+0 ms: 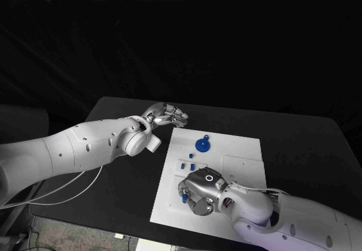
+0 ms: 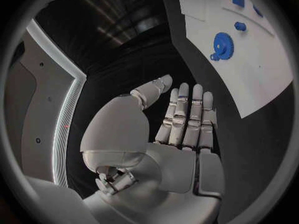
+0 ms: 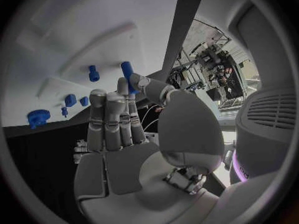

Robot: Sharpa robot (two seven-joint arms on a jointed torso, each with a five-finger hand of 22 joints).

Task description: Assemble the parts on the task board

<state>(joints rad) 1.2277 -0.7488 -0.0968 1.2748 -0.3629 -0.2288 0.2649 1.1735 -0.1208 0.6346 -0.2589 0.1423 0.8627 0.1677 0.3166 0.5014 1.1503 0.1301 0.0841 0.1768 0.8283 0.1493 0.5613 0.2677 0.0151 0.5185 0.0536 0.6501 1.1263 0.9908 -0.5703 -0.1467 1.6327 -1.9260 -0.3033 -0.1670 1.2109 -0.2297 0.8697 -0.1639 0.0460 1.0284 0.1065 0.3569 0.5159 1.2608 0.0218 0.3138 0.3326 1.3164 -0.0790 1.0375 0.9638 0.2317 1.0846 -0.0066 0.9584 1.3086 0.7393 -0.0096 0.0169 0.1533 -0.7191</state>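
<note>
Right hand fingers pinch blue peg over task board; left hand fingers spread (holding nothing).

The head view is dim; everything from nine through twelve to three o'clock sinks into black, and the white task board stands out brightest, without glare. Both wrist views bend straight edges at the rim inside a dark circular frame.
</note>
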